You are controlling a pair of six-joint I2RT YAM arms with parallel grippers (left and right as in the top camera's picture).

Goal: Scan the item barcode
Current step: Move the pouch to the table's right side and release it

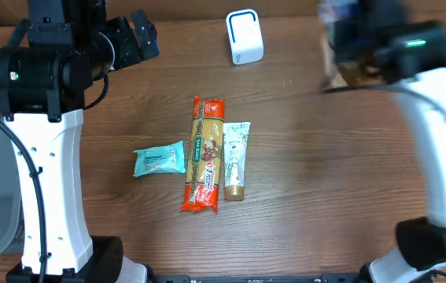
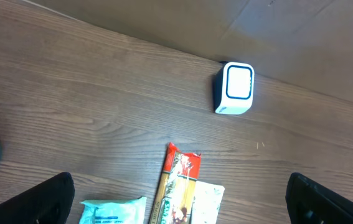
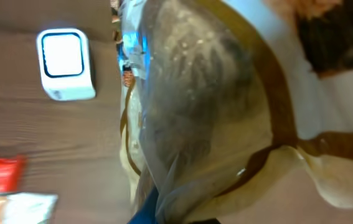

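- Grips a translucent, brown-edged pouch (image 3: 207,112) in the right end effector (image 1: 348,61), jaws pinched fully together on the film; fingers hidden behind the pouch in the wrist view.
- Holds it clear of the table (image 1: 301,204) at the far right, off to the right of the white barcode scanner (image 1: 244,37) and not yet facing its window.
- Hangs the left end effector (image 1: 140,35) at the far left, spread as wide as it goes, with nothing in it.
- Elsewhere, flat at mid-table, 3 more items in a row: a teal wipes pack (image 1: 160,159), a red spaghetti pack (image 1: 204,153) and a cream tube (image 1: 236,159) just beside it.
- Probably handles as light, soft and floppy, with pale grainy contents that look free to shift, and slick film likely to slip or crease.
- Best taken at a sealed edge or corner, letting 1 flat face hang taut toward the scanner.
- Cannot tell where the barcode sits; likely risk of folds or glare hiding it.
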